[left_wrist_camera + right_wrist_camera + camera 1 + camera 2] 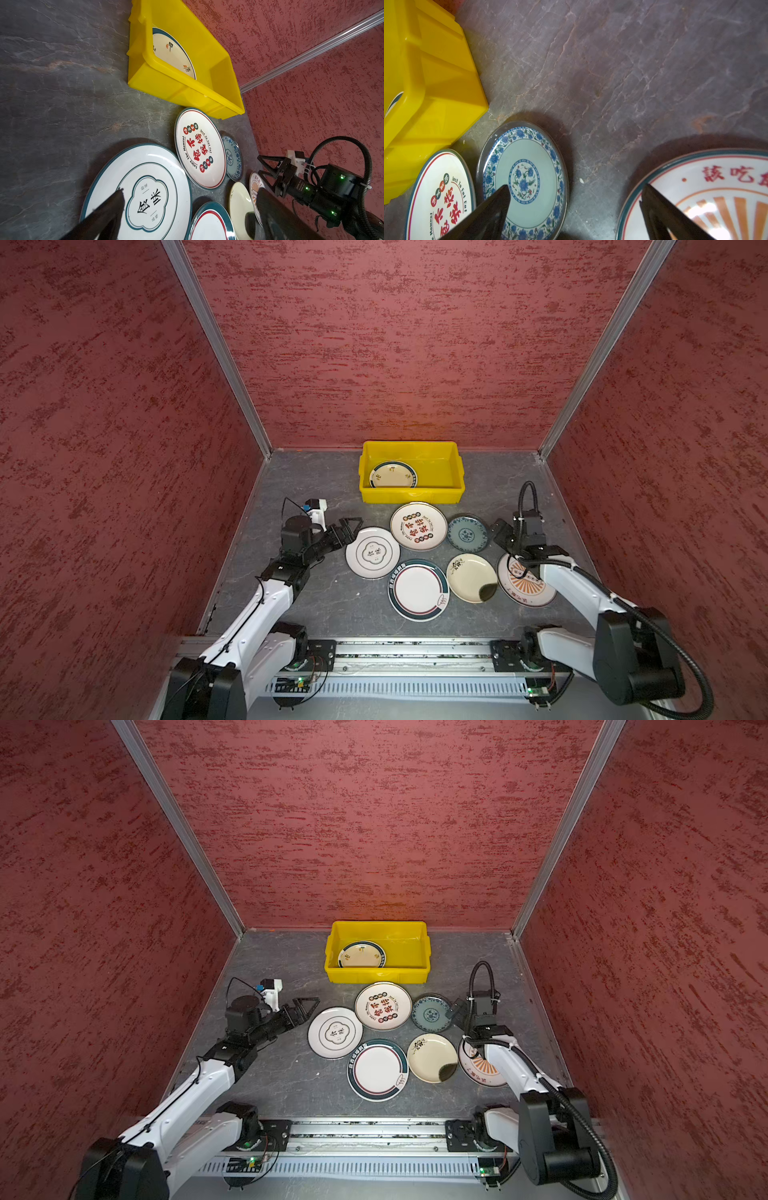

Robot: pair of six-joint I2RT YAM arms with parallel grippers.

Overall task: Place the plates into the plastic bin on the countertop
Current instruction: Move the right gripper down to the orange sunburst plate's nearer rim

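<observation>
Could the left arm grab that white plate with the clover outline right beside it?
Probably yes. The left gripper is open right by the rim of the clover plate, with nothing between them.

The left arm and right arm reach inward from the near side. The left end effector and right end effector both gape wide, empty.

Three red textured walls close in the space, joined at the corners by pale aluminium posts. The bench is dark grey, slate-like with pale veins. A metal rail runs along its near edge.
</observation>
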